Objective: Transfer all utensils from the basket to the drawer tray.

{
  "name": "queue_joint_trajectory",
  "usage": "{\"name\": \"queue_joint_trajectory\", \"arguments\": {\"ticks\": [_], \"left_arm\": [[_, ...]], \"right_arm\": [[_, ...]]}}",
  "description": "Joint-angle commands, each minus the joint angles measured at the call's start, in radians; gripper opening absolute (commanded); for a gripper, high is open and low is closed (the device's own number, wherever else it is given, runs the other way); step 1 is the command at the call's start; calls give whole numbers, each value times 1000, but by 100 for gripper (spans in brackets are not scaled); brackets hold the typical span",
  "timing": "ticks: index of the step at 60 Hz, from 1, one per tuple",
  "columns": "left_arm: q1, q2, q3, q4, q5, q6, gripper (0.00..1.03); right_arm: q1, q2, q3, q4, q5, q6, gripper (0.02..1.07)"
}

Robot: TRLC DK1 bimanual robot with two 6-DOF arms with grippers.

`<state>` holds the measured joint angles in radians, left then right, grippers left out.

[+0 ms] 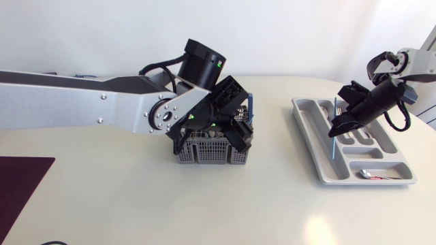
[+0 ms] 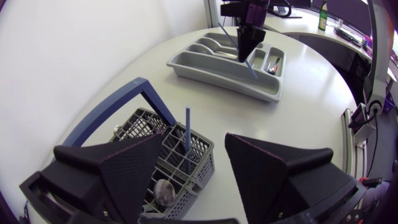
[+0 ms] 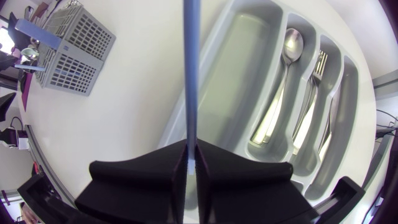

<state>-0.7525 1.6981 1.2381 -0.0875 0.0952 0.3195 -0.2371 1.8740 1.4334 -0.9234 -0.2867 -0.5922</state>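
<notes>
A grey slotted basket (image 1: pixel 212 151) with a blue handle stands mid-table, and my open left gripper (image 1: pixel 230 122) hovers right over it. The left wrist view shows a blue-handled utensil (image 2: pixel 187 132) upright in the basket (image 2: pixel 140 127), roughly between the spread fingers (image 2: pixel 127 168), and a spoon bowl (image 2: pixel 164 191) lower down. My right gripper (image 1: pixel 339 124) is shut on another blue-handled utensil (image 1: pixel 332 139), hanging tip-down above the grey drawer tray (image 1: pixel 304 133). From the right wrist, that handle (image 3: pixel 191 68) runs straight ahead from the gripper (image 3: pixel 191 150) over the tray's widest compartment (image 3: pixel 242 81).
The tray's narrower slots hold a spoon (image 3: pixel 287 45), a fork (image 3: pixel 316 65) and other cutlery. A small spoon (image 1: pixel 372 175) lies in the tray's near end compartment. A dark mat (image 1: pixel 19 182) lies at the near left corner of the table.
</notes>
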Motion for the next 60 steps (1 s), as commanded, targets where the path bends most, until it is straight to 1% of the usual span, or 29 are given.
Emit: {"name": "queue_joint_trajectory", "arguments": {"ticks": [1, 4, 7, 8, 10, 13, 16, 17, 19, 20, 21, 23, 24, 27, 29, 30, 32, 35, 45, 46, 51, 55, 57, 59, 60], "left_arm": [[10, 34, 24, -8, 8, 73, 78], [15, 52, 29, 0, 8, 75, 78], [15, 64, 29, 8, 8, 76, 78], [15, 71, 26, 19, 8, 75, 78], [15, 77, 20, 32, 5, 73, 78], [13, 90, 12, 60, -9, 70, 77], [8, 107, 4, 101, -38, 64, 77], [7, 113, 1, 115, -46, 58, 77], [5, 123, -5, 140, -54, 41, 77], [4, 123, -5, 141, -54, 41, 77], [-1, 130, -11, 164, -60, 30, 77], [-5, 137, -17, 193, -71, 13, 76], [-7, 137, -19, 201, -72, 9, 75], [-8, 143, -26, 252, -74, -23, 66], [-8, 146, -23, 265, -74, -42, 63], [-8, 150, -22, 267, -74, -45, 63], [-10, 160, -15, 273, -74, -53, 59], [-13, 170, -9, 276, -74, -56, 57], [-22, 175, -20, 304, -74, -62, 32], [-22, 175, -20, 304, -74, -63, 31], [-25, 170, -22, 304, -74, -71, 20], [-27, 163, -25, 305, -74, -71, 13], [-27, 152, -28, 305, -74, -73, 7], [-27, 143, -31, 304, -74, -76, 4], [-27, 133, -35, 304, -74, -83, 4]], "right_arm": [[-7, 54, -11, 24, 34, 2, 8], [-7, 76, -11, 46, 57, 8, 10], [-7, 89, -14, 64, 61, 11, 19], [-8, 97, -16, 69, 61, 14, 27], [-8, 103, -21, 75, 61, 15, 38], [-7, 103, -39, 93, 64, 19, 48], [-5, 99, -57, 116, 72, 25, 62], [-5, 94, -64, 120, 72, 25, 69], [-4, 88, -71, 123, 70, 26, 79], [-4, 86, -73, 124, 70, 26, 82], [-4, 80, -79, 127, 70, 28, 89], [-1, 70, -90, 133, 70, 28, 94], [-1, 68, -93, 135, 70, 28, 95], [1, 54, -105, 143, 70, 26, 97], [1, 45, -111, 143, 70, 28, 98], [1, 42, -113, 144, 70, 28, 99], [2, 34, -119, 144, 70, 28, 100], [5, 19, -128, 144, 70, 28, 100], [22, -33, -156, 143, 66, 31, 100], [22, -36, -156, 143, 66, 31, 100], [36, -62, -168, 143, 61, 35, 100], [47, -85, -180, 141, 58, 38, 100], [59, -108, -192, 138, 54, 42, 100], [67, -125, -202, 136, 52, 45, 100], [74, -142, -208, 136, 50, 49, 100]]}}
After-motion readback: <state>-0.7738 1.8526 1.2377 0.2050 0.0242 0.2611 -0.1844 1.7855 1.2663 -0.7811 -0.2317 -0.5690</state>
